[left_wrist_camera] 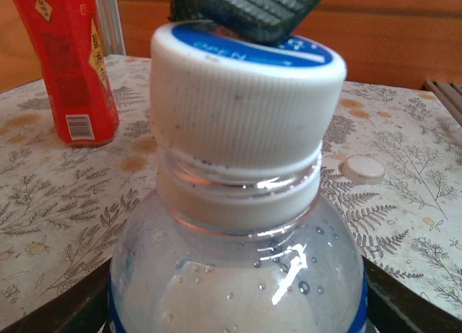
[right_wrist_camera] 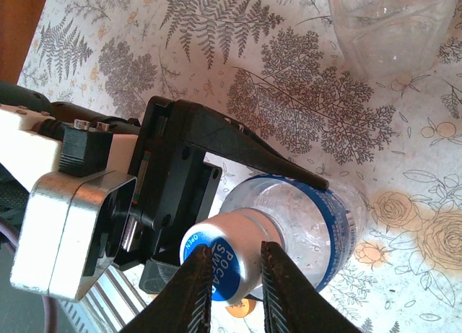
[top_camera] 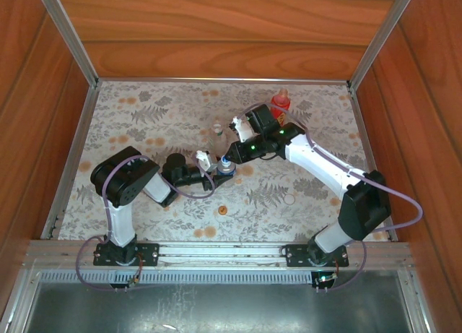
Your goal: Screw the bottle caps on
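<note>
right hand comes from above onto the small round blue-topped plastic cap, white and ribbed on its side. its two fingers are nearly closed at the top of this cap. the cap sits on the neck of the short clear plastic bottle with blue label. it looks a little slanted there, so i judge that the thread is not fully caught yet.

left hand clamps the body of the same bottle from the side, its jaws closed as far as the bottle lets them. it holds the bottle roughly upright near the middle of the flowered surface.

the long axis of the bottle goes up through the cap into the right hand, so the coming turn should go around this axis while the left hand resists.

further out, the tall red plastic bottle stands at the far side. the tiny orange plastic cap and the tiny white plastic cap lie loose on the surface, apart from both hands.
</note>
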`<action>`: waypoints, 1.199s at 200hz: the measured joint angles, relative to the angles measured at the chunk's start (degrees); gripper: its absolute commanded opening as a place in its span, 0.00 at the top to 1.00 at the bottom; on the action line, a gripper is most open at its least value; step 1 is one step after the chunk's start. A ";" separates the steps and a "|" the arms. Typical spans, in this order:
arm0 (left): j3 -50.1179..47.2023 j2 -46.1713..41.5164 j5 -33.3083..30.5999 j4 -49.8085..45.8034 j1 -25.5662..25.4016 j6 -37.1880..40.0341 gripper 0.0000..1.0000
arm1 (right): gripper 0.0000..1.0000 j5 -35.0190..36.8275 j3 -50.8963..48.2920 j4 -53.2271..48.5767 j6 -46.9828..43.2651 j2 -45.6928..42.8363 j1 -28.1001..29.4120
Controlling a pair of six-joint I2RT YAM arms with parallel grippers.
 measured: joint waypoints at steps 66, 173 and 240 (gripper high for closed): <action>-0.02 0.02 0.15 -0.26 0.22 -0.22 0.44 | 0.81 -0.02 1.22 0.66 0.39 2.27 0.02; -0.26 0.17 2.12 0.07 -0.13 1.01 0.44 | 0.75 11.65 -3.26 -8.22 1.20 9.03 0.07; -1.49 -2.49 3.80 -2.27 -0.04 -1.57 0.44 | 0.61 11.63 -2.82 -6.10 -4.94 -7.50 0.07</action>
